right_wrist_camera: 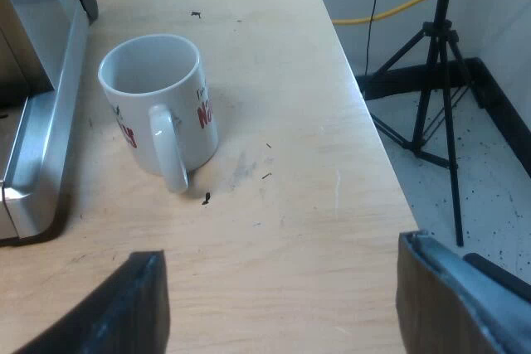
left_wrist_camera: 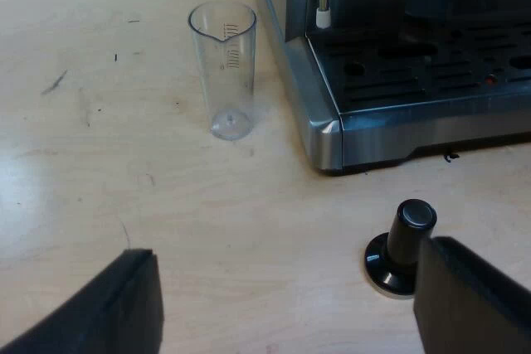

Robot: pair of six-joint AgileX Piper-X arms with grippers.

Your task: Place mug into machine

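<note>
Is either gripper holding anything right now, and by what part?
Nothing is held. Left gripper and right gripper are open; the mug stands free.

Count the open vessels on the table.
2: a clear plastic measuring glass by the steel espresso machine's corner; a white ceramic mug beside its base. Others may be hidden.

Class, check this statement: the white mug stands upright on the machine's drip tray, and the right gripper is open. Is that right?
One mistake: the mug stands upright on the table beside the machine, not on its drip tray, as the right wrist view shows. The right gripper is open.
</note>
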